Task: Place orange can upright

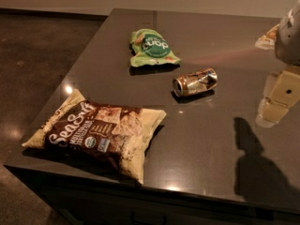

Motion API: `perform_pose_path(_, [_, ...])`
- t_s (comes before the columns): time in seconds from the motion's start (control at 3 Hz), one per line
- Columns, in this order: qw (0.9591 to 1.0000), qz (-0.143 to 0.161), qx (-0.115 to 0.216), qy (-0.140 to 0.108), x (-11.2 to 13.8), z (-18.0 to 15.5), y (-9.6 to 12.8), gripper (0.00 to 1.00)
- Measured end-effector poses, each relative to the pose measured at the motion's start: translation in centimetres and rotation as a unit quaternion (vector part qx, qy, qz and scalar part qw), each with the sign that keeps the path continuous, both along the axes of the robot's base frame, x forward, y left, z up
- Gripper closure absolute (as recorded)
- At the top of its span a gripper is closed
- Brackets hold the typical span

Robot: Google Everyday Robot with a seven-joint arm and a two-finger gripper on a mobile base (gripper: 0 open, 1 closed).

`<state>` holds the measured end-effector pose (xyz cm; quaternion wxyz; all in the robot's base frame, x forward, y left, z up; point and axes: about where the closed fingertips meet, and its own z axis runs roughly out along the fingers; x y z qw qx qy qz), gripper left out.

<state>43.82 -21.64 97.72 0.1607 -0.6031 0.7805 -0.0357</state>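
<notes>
At the near edge of the bench (211,139), around seven o'clock from the middle, lies the large brown-and-cream sea salt chip bag (98,135), flat and well apart from anything you need.

Farther in, at about three o'clock, the gripper (277,102) hangs above the bench at the right edge of the view. It holds nothing, and it is set fully open.

Just past centre lies the orange can (195,82), on its side, with its length running roughly from nine to three o'clock and nothing touching it. The gripper sits off its three o'clock end, with bare bench between them.

Expect the can to be light and probably empty. Its wall looks dented, so it should give under a hard squeeze. The shiny metal on a glossy bench will likely roll or skid if you nudge it off-centre. Take it across the round body near the middle, closing gently from both sides at once, and avoid the creased patch, where the grip could slip. Then tip it onto one flat end.

Beyond it, at eleven o'clock from the can, lies the crumpled green snack bag (153,47), near but apart.
</notes>
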Motion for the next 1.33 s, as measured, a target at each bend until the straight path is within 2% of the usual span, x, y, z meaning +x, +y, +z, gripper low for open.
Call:
perform_pose_path(0.33, [1.0, 0.0, 0.0, 0.0, 0.0, 0.0, 0.0, 0.0])
perform_pose_path(0.67, [0.9998, 0.014, -0.006, -0.009, 1.4, 0.2, 0.4, 0.0])
perform_pose_path(1.0, [0.9985, 0.047, -0.014, -0.025, 4.4, 0.0, 1.6, 0.0])
perform_pose_path(1.33, [0.9944, 0.1, -0.016, -0.03, 7.5, -0.8, 3.5, 0.0])
